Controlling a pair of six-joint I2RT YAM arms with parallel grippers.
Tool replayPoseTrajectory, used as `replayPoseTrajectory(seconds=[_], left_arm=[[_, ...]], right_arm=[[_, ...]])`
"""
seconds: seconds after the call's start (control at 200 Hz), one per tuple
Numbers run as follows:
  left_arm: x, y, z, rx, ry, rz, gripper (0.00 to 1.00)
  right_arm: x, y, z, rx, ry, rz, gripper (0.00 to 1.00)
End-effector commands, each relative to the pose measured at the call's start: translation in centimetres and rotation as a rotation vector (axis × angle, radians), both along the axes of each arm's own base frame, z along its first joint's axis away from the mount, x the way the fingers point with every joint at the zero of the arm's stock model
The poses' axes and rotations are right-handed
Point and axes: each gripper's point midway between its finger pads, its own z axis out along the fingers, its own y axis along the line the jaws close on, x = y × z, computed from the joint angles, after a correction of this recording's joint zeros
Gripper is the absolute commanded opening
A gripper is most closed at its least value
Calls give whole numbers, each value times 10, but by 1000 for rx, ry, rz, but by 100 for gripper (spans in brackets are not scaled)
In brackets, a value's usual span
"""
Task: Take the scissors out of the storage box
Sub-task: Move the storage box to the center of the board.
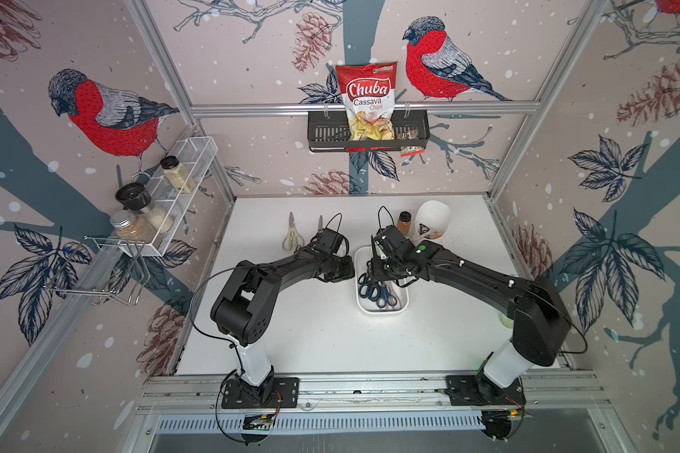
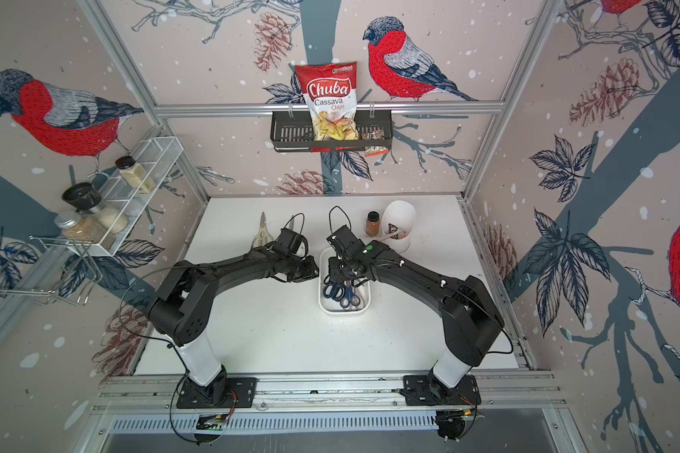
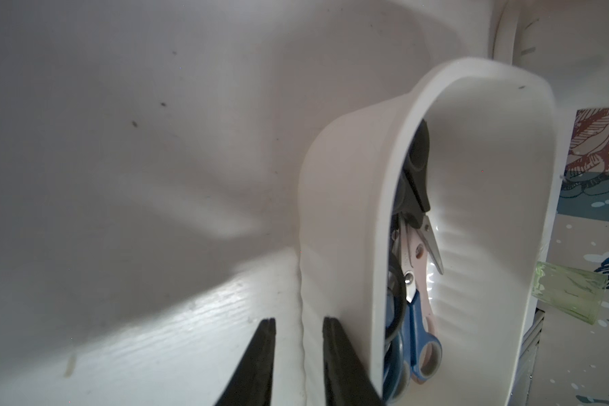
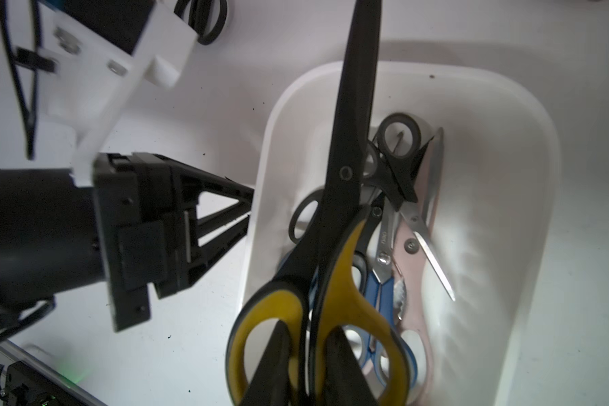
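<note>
right gripper [image 4: 308,327]: was clamped on the handles of the black-and-yellow scissors [image 4: 334,218], over the far half of the box
black-and-yellow scissors: blades were closed. They were held up above the pile, with the tip poking out past the rim
left gripper [image 3: 299,321]: fingers were a little apart with nothing between them, and the tips were pressed up against the box's outer left wall
storage box [image 1: 381,312]: white tray, roughly mid-bench between the two arms, also seen in the other top view [image 2: 344,312]
inside the box: the dark blue scissors [image 1: 370,292] had their handles at the near end. The pinkish-beige scissors [image 4: 415,281] and small black-handled scissors [image 4: 399,140] were jumbled in too. Couldn't count the whole pile
already out: the cream-handled scissors [image 1: 291,235] were flat on the bench, far left. One more pair [image 1: 320,223] was just right of them, mostly hidden behind the left arm
other stuff: a white cup [image 1: 432,219] and spice bottle [image 1: 404,221] were just beyond the box, slightly to the right
</note>
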Motion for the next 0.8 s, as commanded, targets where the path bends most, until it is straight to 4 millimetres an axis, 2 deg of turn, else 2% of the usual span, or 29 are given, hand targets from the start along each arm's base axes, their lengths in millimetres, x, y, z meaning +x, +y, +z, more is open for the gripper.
replayPoseTrajectory(seconds=[0.0, 0.27, 0.385, 0.505, 0.7, 0.795], left_arm=[[0, -18, 5, -35, -9, -27, 29], [-8, -58, 9, -64, -6, -85, 28], [-4, -57, 13, -59, -7, -53, 28], [4, -24, 21, -5, -38, 26, 29], [21, 71, 38, 48, -87, 216, 30], [25, 105, 53, 89, -133, 262, 30]], right_arm=[[10, 1, 14, 30, -37, -39, 14], [25, -7, 25, 21, -80, -83, 14], [34, -6, 28, 21, -97, -94, 14], [45, 0, 25, 12, -106, -90, 14], [68, 26, 15, 21, -113, -74, 14], [82, 41, 6, 26, -109, -73, 14]])
